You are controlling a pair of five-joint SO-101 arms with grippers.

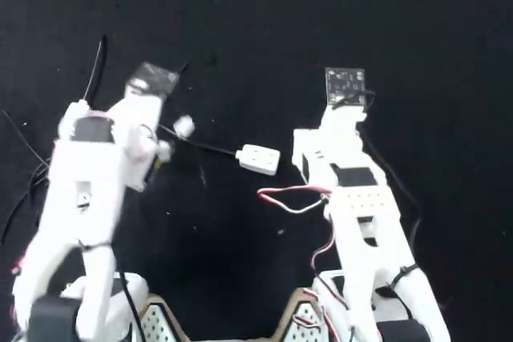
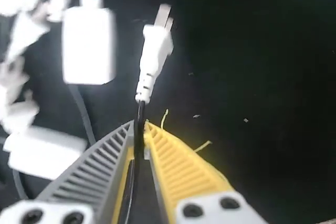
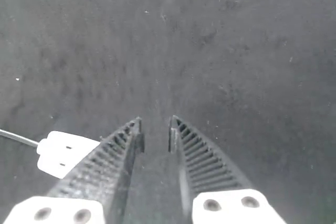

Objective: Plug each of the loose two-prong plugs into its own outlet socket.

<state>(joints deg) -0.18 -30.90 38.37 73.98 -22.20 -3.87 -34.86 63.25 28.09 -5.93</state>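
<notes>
Black table (image 1: 433, 38) | white blocks (image 2: 88, 45), perhaps sockets, just beside plug (image 2: 156, 51)

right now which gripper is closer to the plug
Left. The left gripper is shut on the cord just behind the plug. The right gripper is open over the table beside a socket, farther off.

White plastic arms (image 1: 88, 198) are jointed with black motors (image 1: 357, 175); a looped red-and-white cable (image 1: 286, 191) and ribbed grey-yellow fingers (image 2: 178, 166) are fitted.
</notes>
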